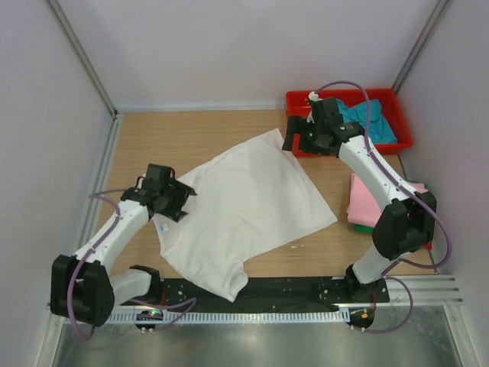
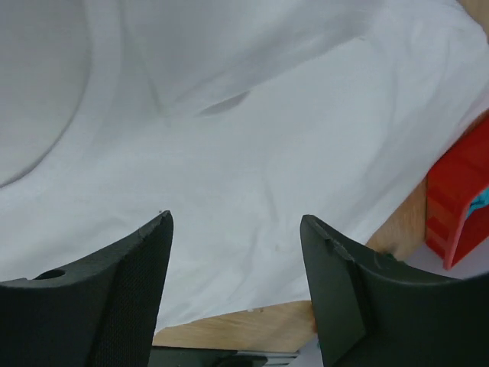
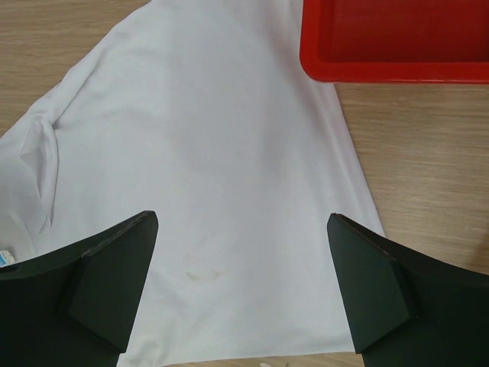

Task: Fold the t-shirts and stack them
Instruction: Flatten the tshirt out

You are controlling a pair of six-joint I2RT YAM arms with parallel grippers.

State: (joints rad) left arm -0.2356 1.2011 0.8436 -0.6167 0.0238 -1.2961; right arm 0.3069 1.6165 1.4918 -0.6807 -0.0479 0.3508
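Observation:
A white t-shirt [image 1: 244, 206] lies spread flat and skewed on the middle of the wooden table. My left gripper [image 1: 182, 199] hovers at its left edge, open and empty; in the left wrist view [image 2: 237, 260] the white t-shirt [image 2: 252, 153] fills the frame under it. My right gripper [image 1: 296, 142] hovers over the shirt's far right corner, open and empty, with the white t-shirt [image 3: 206, 176] below it in the right wrist view [image 3: 241, 260]. A teal t-shirt [image 1: 376, 122] lies in the red tray. A folded pink t-shirt [image 1: 368, 200] rests on a green one [image 1: 364, 228] at the right.
The red plastic tray [image 1: 348, 98] stands at the back right corner, close beside my right gripper; it also shows in the right wrist view [image 3: 397, 38] and the left wrist view [image 2: 454, 202]. Walls close the table on three sides. A black rail [image 1: 306, 287] runs along the near edge.

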